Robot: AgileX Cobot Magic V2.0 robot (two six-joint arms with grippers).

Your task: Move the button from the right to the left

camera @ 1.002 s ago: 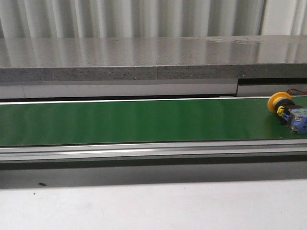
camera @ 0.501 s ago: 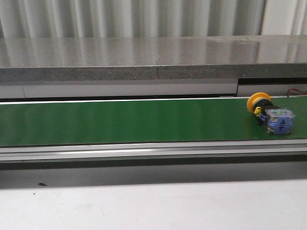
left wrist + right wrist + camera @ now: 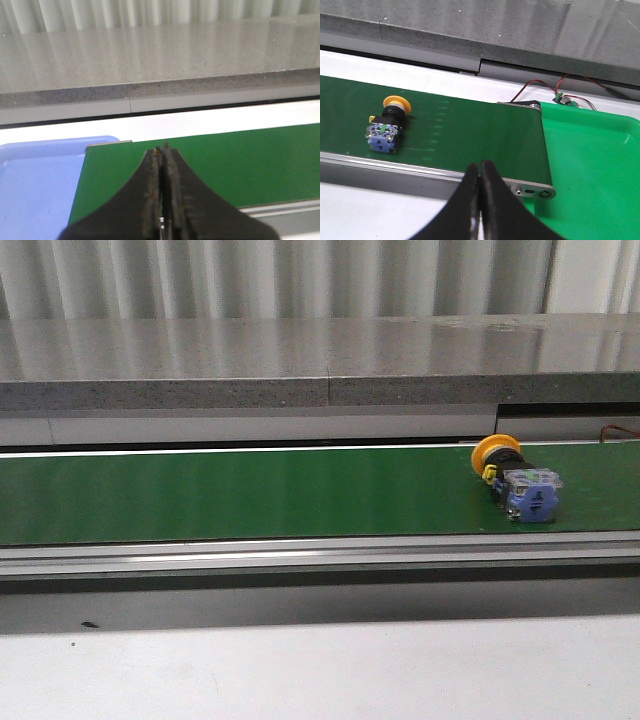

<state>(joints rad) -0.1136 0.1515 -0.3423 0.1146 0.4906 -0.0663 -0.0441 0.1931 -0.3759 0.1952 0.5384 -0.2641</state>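
One button (image 3: 514,480) lay on one green belt (image 3: 250,495), one blue tray (image 3: 35,185), one green tray (image 3: 595,165), two tools, left tool (image 3: 162,150) and right tool (image 3: 481,167), one red-and-black wire pair (image 3: 540,85)

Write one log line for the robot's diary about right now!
button: lying sideways on green belt, right part | left gripper: shut, empty | right gripper: shut, empty | nothing touches button

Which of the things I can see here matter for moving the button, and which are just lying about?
For the job:
- button, lying on its side
- green belt carrying it
- left gripper, shut
- right gripper, shut

Just there:
- blue tray at the belt's left end
- green tray at its right end
- red and black wires
- grey shelf behind
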